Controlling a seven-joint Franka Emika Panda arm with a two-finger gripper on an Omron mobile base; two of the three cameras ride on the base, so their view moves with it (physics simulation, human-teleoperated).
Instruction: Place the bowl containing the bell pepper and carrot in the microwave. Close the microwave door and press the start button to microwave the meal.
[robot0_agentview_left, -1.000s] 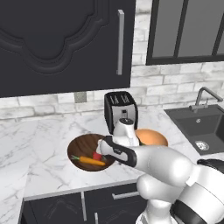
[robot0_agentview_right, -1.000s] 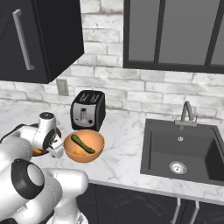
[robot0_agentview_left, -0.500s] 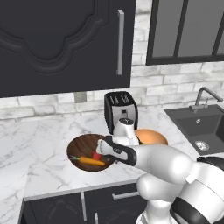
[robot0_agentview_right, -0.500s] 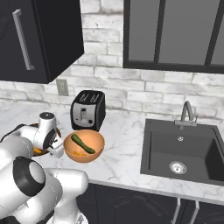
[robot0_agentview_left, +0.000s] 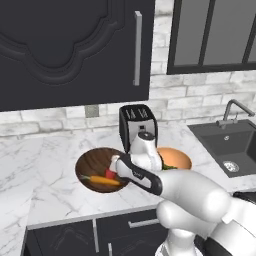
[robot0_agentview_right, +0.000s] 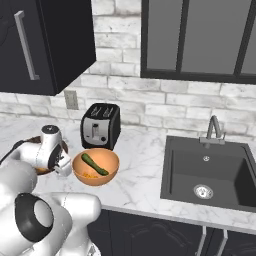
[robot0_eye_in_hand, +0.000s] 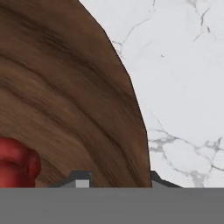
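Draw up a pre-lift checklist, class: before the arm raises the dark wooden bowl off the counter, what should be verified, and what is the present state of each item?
1. Gripper at the bowl rim: ok, one finger inside the wall, one outside in the hand view.
2. Grip firm on the rim: cannot tell, the contact is cut off at the frame edge.
3. Bell pepper and carrot inside the bowl: ok.
4. Right bowl chosen, not the orange bowl with the green vegetable: ok.
5. Toaster clear of the lift path: ok, it stands behind the bowl.
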